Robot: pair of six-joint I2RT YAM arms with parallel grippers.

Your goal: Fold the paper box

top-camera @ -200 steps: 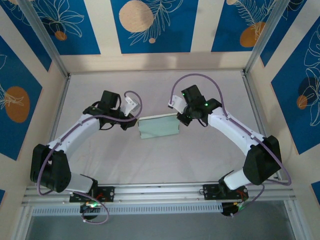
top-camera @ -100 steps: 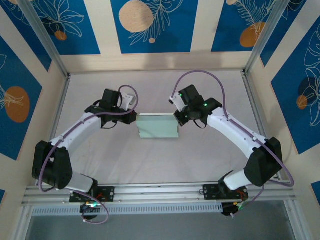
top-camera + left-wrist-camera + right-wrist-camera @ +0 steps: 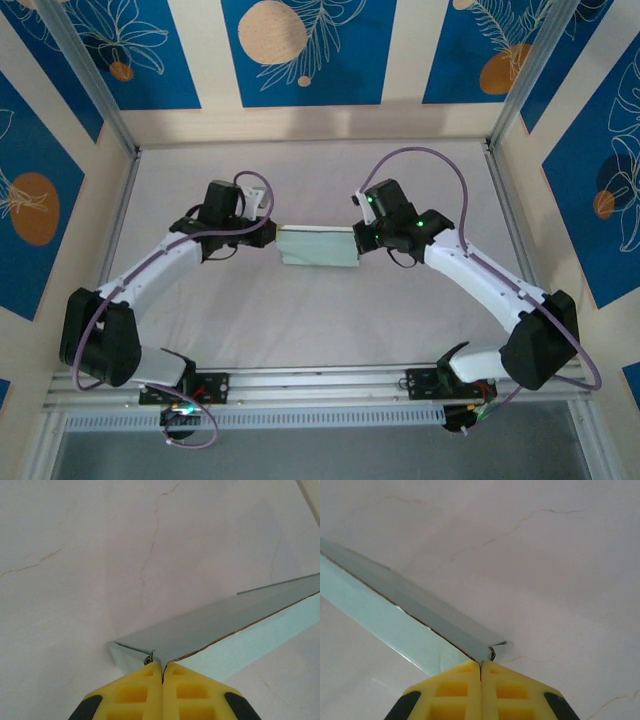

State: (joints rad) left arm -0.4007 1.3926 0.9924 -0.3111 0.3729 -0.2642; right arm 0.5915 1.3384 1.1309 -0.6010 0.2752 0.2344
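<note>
1. Overhead first: the cell is closed in by blue wall panels (image 3: 340, 60) printed with white leaf outlines and orange discs, split by cream stripes. Slanted silver metal posts (image 3: 90, 85) stand at the two far corners.
2. The pale off-white matt tabletop (image 3: 300, 320) spans the floor of the cell. Up close in both wrist views it shows thin, wandering hairline cracks or creases.
3. A silver metal rail (image 3: 320, 380) runs along the near edge and carries both arm bases. Lilac cables (image 3: 420, 160) loop along the white arms.
4. The flat, pale grey-green card paper box (image 3: 318, 248) is held at about mid-tabletop, between the two arms. Its long side runs left to right, a little askew.
5. The left pincer (image 3: 271, 236) meets the box's left end. In the left wrist view its yellow fingers (image 3: 135, 692) are pressed together, nipping the corner of the card. The box's raw brownish edge runs away to the right.
6. The right pincer (image 3: 358, 240) meets the box's right end. In the right wrist view its yellow fingers (image 3: 510, 692) are likewise pinched together on a card corner. A small tab is kinked just beside the tips.
7. I cannot tell whether the box's underside rests on the tabletop.
</note>
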